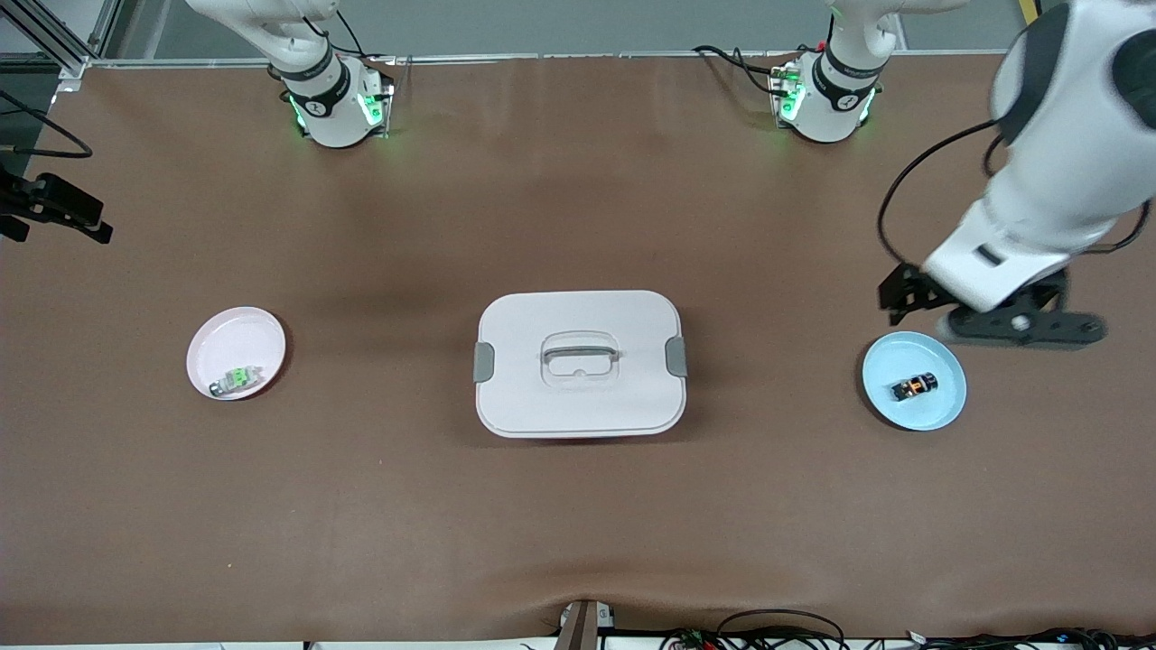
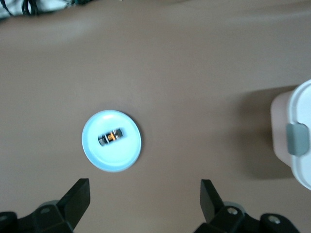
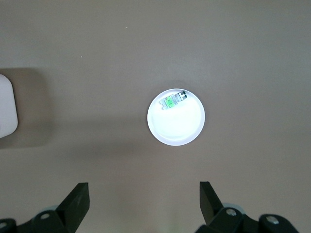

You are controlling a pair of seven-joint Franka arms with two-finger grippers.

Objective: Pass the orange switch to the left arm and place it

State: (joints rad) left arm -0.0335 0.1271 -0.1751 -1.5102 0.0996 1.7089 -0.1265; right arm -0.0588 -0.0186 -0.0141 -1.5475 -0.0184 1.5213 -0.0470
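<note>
I read the box (image 1: 579,363) as a mid-table obstacle: the orange switch (image 1: 914,386) lies on a blue plate (image 1: 939,411) toward the left arm's end of the box. My left gripper (image 2: 145,199) hovers just beside that plate, jaws spread, empty. The right gripper (image 3: 144,200), also spread, hangs above the pink plate (image 3: 177,128).

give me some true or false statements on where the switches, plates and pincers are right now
1. The orange switch lies on the blue plate. True.
2. The left pincer grips the switch. False: it is open, up above the table by the blue plate.
3. The box sits between the two plates. True.
4. The green switch lies on the box. False: it is on the pink plate.
5. The right pincer is open. True.
</note>
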